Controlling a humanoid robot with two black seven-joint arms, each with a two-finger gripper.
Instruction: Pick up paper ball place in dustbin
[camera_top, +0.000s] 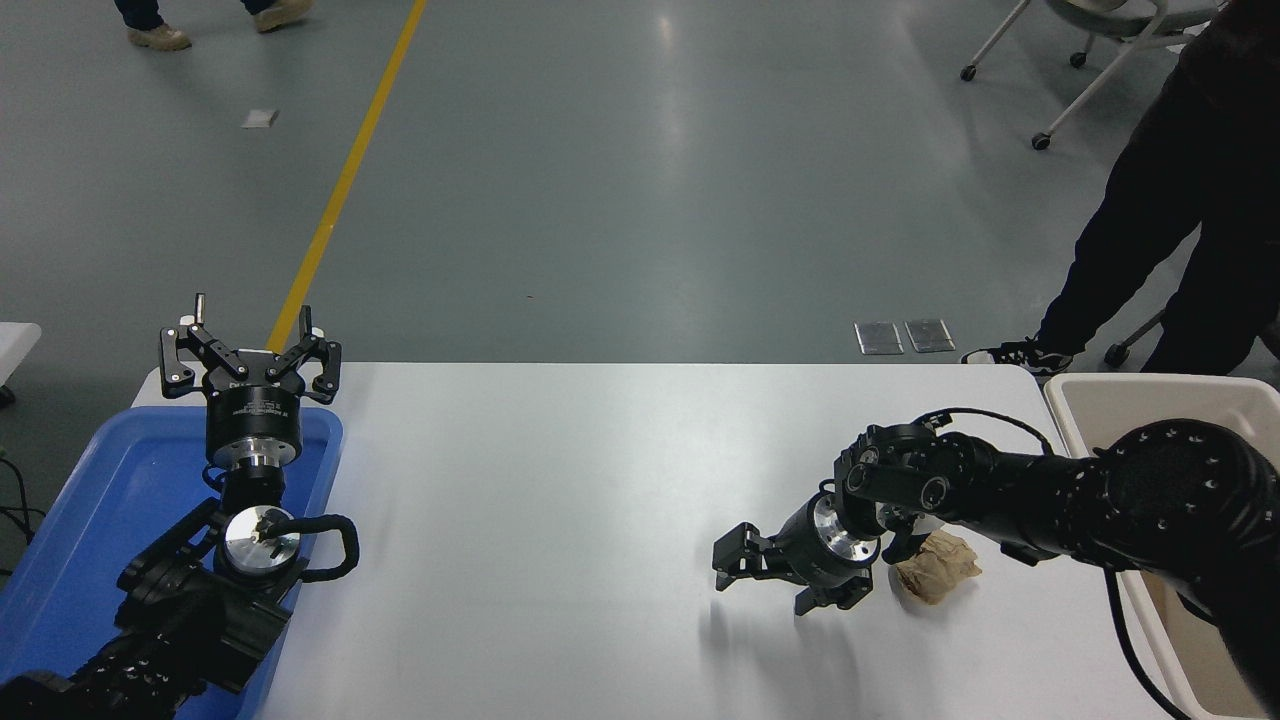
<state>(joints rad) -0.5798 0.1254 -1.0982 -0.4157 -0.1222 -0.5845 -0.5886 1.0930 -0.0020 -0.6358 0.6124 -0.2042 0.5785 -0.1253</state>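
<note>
The paper ball (937, 567) is a tan-brown crumpled wad lying on the white table (560, 480) at the right. My right gripper (765, 585) is open and empty, pointing left and down, just left of the ball; the ball lies beside the gripper's wrist, not between the fingers. The dustbin (1160, 392) is a cream bin at the table's right edge, largely hidden behind my right arm. My left gripper (250, 345) is open, parked upright over the blue tray at the left.
A shallow blue tray (110, 500) lies at the table's left end under the left arm. A person in dark clothes (1160, 230) stands beyond the table's far right corner. A wheeled chair (1090, 50) is on the floor behind.
</note>
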